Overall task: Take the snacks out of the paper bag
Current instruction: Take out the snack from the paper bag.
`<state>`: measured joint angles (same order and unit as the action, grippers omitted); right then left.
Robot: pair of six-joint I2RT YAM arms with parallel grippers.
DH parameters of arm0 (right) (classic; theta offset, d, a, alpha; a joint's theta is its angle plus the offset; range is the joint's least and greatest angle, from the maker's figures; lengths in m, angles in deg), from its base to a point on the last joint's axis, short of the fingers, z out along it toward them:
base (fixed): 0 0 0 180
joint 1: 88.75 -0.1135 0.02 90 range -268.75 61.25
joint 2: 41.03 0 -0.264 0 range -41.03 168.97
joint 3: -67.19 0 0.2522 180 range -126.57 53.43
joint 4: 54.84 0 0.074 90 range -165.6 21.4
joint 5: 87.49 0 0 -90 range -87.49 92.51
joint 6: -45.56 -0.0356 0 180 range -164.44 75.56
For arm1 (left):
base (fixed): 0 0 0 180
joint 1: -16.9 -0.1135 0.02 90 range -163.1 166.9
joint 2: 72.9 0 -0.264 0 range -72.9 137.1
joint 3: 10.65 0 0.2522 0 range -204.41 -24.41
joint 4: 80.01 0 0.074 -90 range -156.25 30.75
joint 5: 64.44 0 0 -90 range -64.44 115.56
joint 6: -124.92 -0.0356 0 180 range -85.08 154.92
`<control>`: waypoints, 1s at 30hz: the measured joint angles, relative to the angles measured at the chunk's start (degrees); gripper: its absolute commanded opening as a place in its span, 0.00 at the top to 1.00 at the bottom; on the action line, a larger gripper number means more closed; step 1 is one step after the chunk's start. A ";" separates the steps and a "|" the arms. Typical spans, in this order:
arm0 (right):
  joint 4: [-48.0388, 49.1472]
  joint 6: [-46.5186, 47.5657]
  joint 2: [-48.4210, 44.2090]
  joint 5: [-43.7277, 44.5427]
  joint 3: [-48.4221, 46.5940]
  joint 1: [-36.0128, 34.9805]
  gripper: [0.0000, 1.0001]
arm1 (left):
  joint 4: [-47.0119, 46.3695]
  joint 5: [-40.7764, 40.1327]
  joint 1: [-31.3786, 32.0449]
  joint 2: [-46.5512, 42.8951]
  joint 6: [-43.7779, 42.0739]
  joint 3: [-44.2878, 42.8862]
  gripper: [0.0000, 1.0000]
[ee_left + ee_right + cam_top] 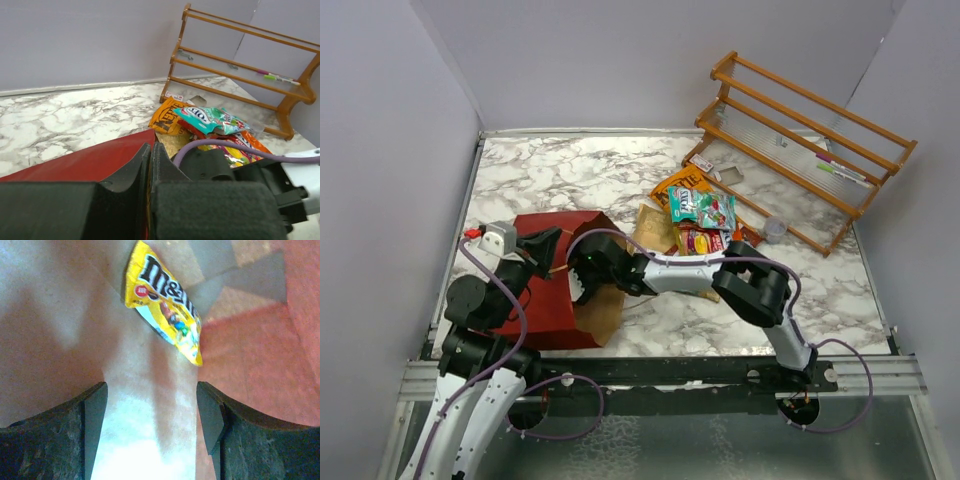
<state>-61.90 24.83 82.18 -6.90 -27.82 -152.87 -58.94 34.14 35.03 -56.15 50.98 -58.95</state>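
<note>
Status: paper bag (542,300) lies on its side at the 9 o'clock side of the table, mouth facing roughly 4 o'clock. Left gripper (151,150) has its jaws pressed together on the bag's cord handle. The cord runs in between them, so we read that as a pinch holding the mouth up.

Right gripper (152,400) is inside the mouth, having entered from 3 o'clock. Its jaws are apart with nothing between them, only bare kraft floor.

The relation that matters is in the right wrist view. The yellow M&M's pack (167,305) sits ahead of the jaws at about 12 o'clock, slightly toward 1, flat against the brown inside and apart from both fingers. Its long axis runs 11 to 5, oblique to the jaw gap – the lower tip points at the right-hand finger. We'd expect a small wrist roll before closing, or a grab on that near tip.

The right arm is the only one that can take it, since the left is busy with the handle.

Already outside, at 2 o'clock from the mouth: orange Kettle bag (680,186), teal pack (702,207), red pack (698,240), tan chip bag (654,228).

Risk – the slick packet could skid deeper on the paper.
</note>
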 measured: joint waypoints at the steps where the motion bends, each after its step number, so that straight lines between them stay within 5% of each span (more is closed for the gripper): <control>1: 0.07 -1.40 -1.05 0.57 0.76 0.20 0.28 | -0.42 -0.39 0.00 0.46 0.11 0.15 0.99; 11: 3.93 -22.05 -15.58 3.67 15.34 1.97 0.28 | -4.68 -1.79 0.00 7.52 1.20 -1.07 0.99; 20: 6.64 -63.06 -17.66 5.22 14.43 1.92 0.45 | -5.88 -1.33 0.00 8.28 1.90 -4.44 0.99; 30: 7.52 -98.86 -15.89 6.05 14.36 2.03 0.43 | -7.69 0.74 0.00 9.73 2.45 -4.44 0.99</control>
<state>-54.38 -74.03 66.29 -0.85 -13.46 -150.83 -66.63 34.88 35.03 -46.42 53.42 -63.39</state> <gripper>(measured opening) 0.535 0.020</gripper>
